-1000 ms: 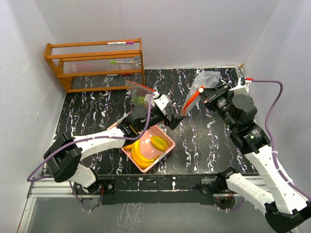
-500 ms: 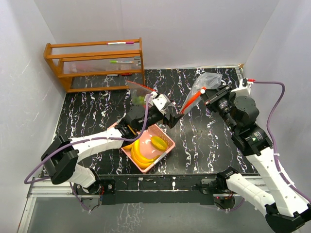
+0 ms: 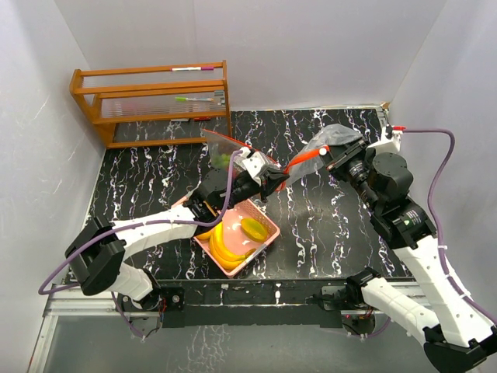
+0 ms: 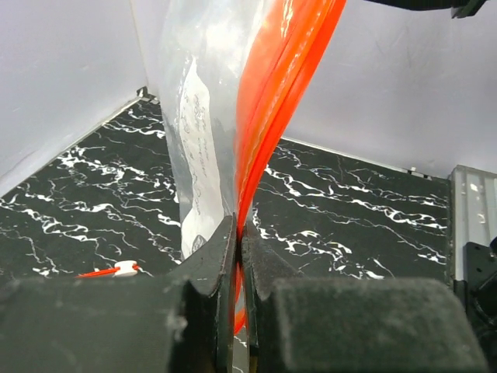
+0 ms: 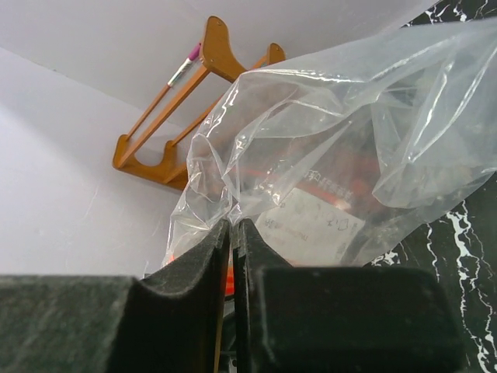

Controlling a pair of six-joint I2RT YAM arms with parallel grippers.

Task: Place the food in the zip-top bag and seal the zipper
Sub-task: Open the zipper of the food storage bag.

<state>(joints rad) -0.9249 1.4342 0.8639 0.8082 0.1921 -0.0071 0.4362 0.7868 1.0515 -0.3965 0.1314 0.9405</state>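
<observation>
Left gripper [image 4: 237,233], right gripper [image 5: 231,229] pinch zip-top bag [image 5: 349,140]; label [image 4: 198,155] text unreadable, perhaps printed.

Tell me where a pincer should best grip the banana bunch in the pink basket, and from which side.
Probably across the middle of the banana bunch, closing over its narrow curved width and coming straight down from above. It lies flat in the pink basket, whose walls block a sideways approach, and the yellow-green fruit lies close beside it.
</observation>
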